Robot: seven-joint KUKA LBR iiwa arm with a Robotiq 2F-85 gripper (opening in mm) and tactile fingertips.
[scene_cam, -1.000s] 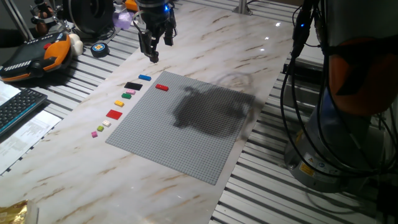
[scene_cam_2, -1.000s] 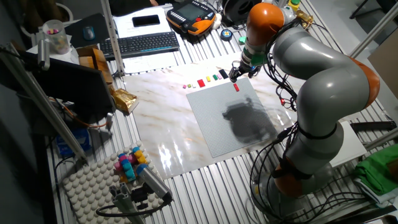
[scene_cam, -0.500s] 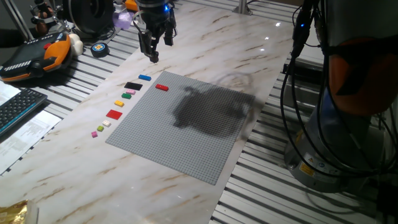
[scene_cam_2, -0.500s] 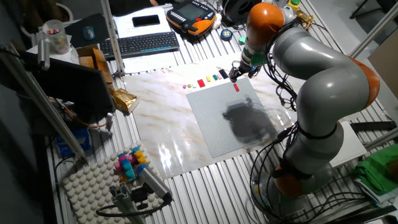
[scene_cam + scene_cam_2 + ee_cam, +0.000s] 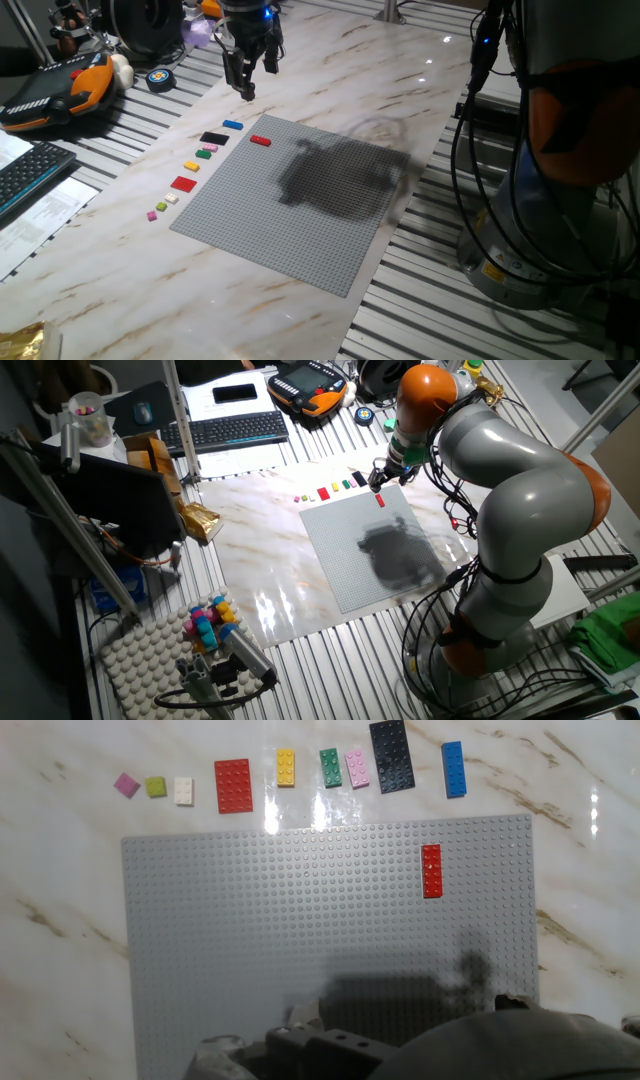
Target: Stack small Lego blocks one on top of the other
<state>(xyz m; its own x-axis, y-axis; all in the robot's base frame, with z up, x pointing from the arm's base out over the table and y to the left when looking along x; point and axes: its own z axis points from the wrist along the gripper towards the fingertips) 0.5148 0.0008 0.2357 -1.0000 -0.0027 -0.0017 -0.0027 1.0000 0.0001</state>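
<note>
Below my gripper (image 5: pixel 246 88), which looks open and empty, the blue brick (image 5: pixel 233 125) sits on the bench off the grey baseplate (image 5: pixel 300 200); the red brick (image 5: pixel 260 141) lies just beside it, long sides roughly parallel.

A large grey studded plastic baseplate (image 5: pixel 300 195) lies on the pale marble-patterned surface (image 5: pixel 330 60). A small flat red plastic brick (image 5: pixel 260 141) sits on the plate near its far left corner. Just off that corner lie a small bright blue flat brick (image 5: pixel 233 125) and a black rectangular piece (image 5: pixel 214 138). The dark two-finger tool (image 5: pixel 247 88) hangs above the surface beyond the blue brick, holding nothing, fingertips apart.
</note>
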